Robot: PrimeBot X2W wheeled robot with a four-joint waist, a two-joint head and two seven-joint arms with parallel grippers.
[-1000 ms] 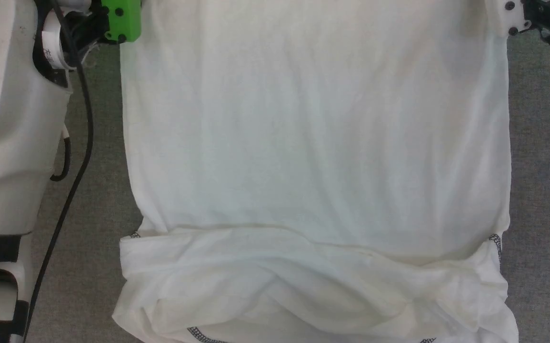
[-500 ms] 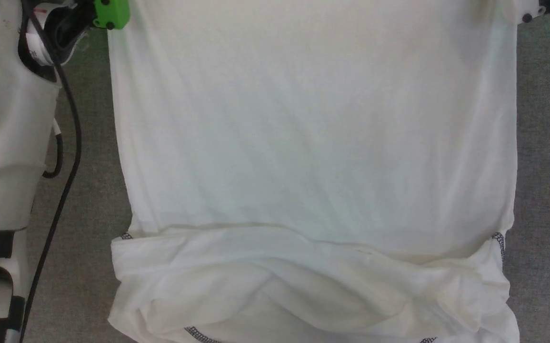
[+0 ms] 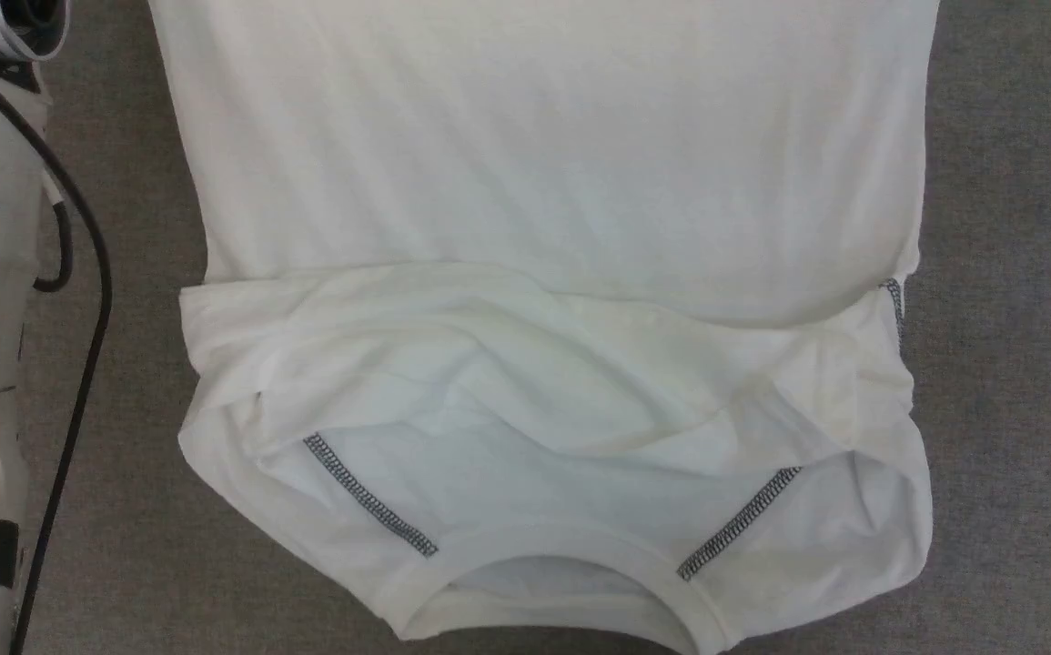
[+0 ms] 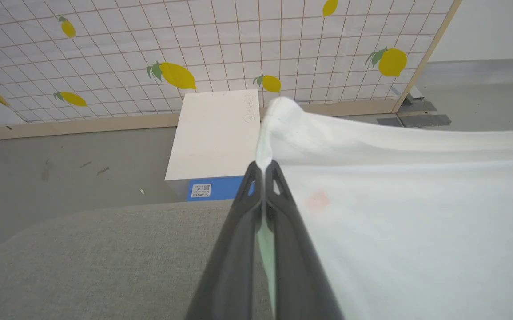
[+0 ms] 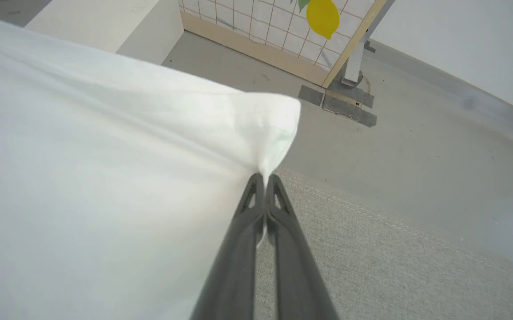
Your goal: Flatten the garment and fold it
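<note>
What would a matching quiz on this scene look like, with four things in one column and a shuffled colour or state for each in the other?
Things:
1. garment
2. shoulder stitching
3. lemon print
4. left fingers

Colours or states:
A. yellow
B. grey zigzag
C. dark, shut on a cloth corner
D. white, bunched near the collar

Pairs: 1-D, 2-B, 3-A, 4-C
</note>
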